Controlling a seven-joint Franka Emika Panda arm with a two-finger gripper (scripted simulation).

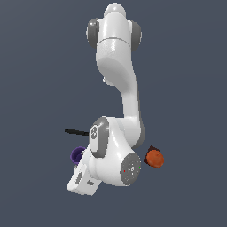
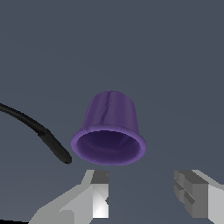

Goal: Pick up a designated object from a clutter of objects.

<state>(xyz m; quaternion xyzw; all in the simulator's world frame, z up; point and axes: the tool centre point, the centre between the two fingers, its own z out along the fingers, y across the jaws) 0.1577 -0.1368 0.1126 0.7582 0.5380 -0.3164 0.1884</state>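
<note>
The designated object is a small purple cup (image 2: 110, 129) with thick walls, lying tilted with its flared rim toward my wrist camera. My gripper (image 2: 142, 192) is open, its two grey fingers spread wide just short of the cup's rim and touching nothing. In the exterior view most of the purple cup (image 1: 76, 154) shows beside my white arm, and the gripper itself is mostly hidden behind the hand. The black spatula (image 2: 41, 133) lies close beside the cup, its long handle running away from it. It shows as a thin dark bar (image 1: 76, 131) in the exterior view.
An orange round object with a dark base (image 1: 154, 158) sits on the exterior view's right side of my arm, apart from the cup. The ground is plain dark grey all around. My own arm (image 1: 116, 146) blocks much of the exterior view.
</note>
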